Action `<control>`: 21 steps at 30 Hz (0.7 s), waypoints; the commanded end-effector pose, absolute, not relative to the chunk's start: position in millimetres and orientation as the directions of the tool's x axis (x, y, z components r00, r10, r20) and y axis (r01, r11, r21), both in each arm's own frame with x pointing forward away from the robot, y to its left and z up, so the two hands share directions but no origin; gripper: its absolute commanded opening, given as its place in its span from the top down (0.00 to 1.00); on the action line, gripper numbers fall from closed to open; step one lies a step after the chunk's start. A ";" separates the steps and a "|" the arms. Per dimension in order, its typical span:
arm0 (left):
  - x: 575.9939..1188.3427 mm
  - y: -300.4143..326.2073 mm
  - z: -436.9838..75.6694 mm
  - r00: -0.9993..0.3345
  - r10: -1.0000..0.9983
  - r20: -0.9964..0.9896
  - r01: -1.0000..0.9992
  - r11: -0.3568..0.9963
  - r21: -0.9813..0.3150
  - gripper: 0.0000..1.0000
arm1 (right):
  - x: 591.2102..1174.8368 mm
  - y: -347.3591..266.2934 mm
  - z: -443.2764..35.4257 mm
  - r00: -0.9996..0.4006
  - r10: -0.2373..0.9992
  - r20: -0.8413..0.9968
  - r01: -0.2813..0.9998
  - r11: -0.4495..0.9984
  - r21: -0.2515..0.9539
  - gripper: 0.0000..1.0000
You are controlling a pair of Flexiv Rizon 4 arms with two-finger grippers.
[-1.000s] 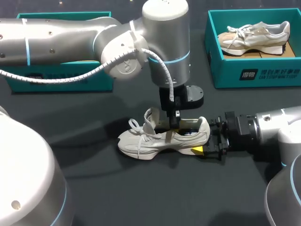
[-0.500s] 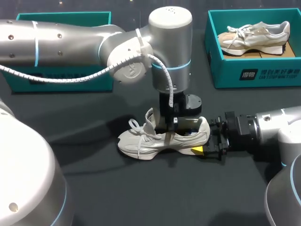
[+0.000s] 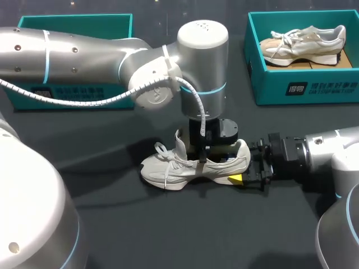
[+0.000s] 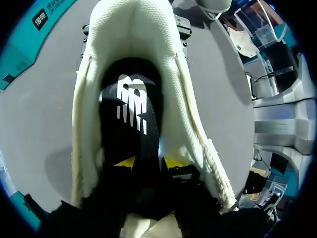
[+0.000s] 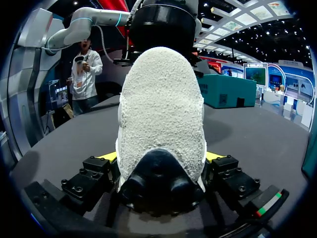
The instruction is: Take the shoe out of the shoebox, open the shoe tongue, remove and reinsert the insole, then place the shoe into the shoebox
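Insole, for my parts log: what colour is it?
Black insole with a white mark; the left wrist view shows it best.

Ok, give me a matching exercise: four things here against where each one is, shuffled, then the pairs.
1 left gripper
2 right gripper
3 near shoe
4 far shoe

A in the teal box at right
B clamped on the near shoe's heel
C on the table
D down inside the near shoe's opening

Pairs: 1-D, 2-B, 3-C, 4-A
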State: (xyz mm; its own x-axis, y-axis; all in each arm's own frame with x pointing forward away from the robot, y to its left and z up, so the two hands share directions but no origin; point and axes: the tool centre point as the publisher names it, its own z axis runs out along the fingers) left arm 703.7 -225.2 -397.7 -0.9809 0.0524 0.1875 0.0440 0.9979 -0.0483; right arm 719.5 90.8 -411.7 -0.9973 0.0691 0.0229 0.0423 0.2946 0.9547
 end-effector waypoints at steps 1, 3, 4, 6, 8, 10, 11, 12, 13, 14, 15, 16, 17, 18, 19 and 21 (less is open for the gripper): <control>695.1 -229.0 -413.1 -0.990 0.053 0.134 0.047 0.998 -0.050 0.68 | 718.9 91.3 -409.9 -0.997 0.070 0.022 0.042 0.297 0.954 1.00; 694.7 -230.6 -419.2 -0.994 0.050 0.093 0.045 0.998 -0.051 0.68 | 718.9 91.3 -409.9 -0.997 0.070 0.022 0.042 0.297 0.954 1.00; 695.0 -231.5 -422.0 -0.996 0.048 0.079 0.044 0.998 -0.053 0.69 | 718.9 91.3 -409.9 -0.997 0.070 0.022 0.042 0.297 0.954 1.00; 696.4 -233.2 -426.9 -0.997 0.043 0.057 0.040 0.998 -0.053 0.69 | 718.9 91.3 -409.9 -0.997 0.070 0.022 0.042 0.297 0.954 1.00; 699.9 -235.0 -431.5 -0.999 0.030 0.028 0.029 0.998 -0.050 0.71 | 718.9 91.3 -409.9 -0.997 0.070 0.022 0.042 0.297 0.954 1.00; 706.0 -236.6 -436.4 -1.000 0.006 -0.003 0.006 0.999 -0.045 0.81 | 718.9 91.3 -409.9 -0.997 0.070 0.022 0.042 0.297 0.954 1.00; 708.2 -237.0 -437.6 -1.000 0.001 -0.010 0.001 0.999 -0.044 0.85 | 718.9 91.3 -409.9 -0.997 0.070 0.022 0.042 0.297 0.954 1.00; 713.1 -237.8 -439.3 -1.000 -0.009 -0.013 -0.008 0.999 -0.039 0.90 | 718.9 91.3 -409.9 -0.997 0.070 0.022 0.042 0.297 0.954 1.00; 716.8 -238.2 -440.7 -1.000 -0.018 -0.023 -0.017 0.999 -0.035 0.93 | 718.9 91.3 -409.9 -0.997 0.070 0.022 0.042 0.297 0.954 1.00; 719.6 -238.4 -441.6 -0.999 -0.024 -0.026 -0.023 0.999 -0.033 0.96 | 718.9 91.3 -409.9 -0.997 0.070 0.022 0.042 0.297 0.954 1.00; 724.9 -238.5 -442.5 -0.999 -0.037 -0.024 -0.036 0.999 -0.029 1.00 | 718.9 91.3 -409.9 -0.997 0.070 0.022 0.042 0.297 0.954 1.00; 728.9 -238.1 -443.0 -0.999 -0.048 -0.023 -0.047 0.999 -0.027 1.00 | 718.9 91.3 -409.9 -0.997 0.070 0.022 0.042 0.297 0.954 1.00; 732.5 -237.4 -442.9 -0.998 -0.057 -0.015 -0.057 0.998 -0.026 1.00 | 718.9 91.3 -409.9 -0.997 0.070 0.022 0.042 0.297 0.954 1.00; 735.4 -236.3 -442.0 -0.998 -0.065 -0.005 -0.065 0.997 -0.028 1.00 | 718.9 91.3 -409.9 -0.997 0.070 0.022 0.042 0.297 0.954 1.00; 738.0 -234.7 -440.3 -0.997 -0.072 0.007 -0.073 0.997 -0.032 1.00 | 718.9 91.3 -409.9 -0.997 0.070 0.022 0.042 0.297 0.954 1.00; 740.5 -230.8 -435.0 -0.996 -0.079 0.034 -0.081 0.996 -0.046 1.00 | 718.9 91.3 -409.9 -0.997 0.070 0.022 0.042 0.297 0.954 1.00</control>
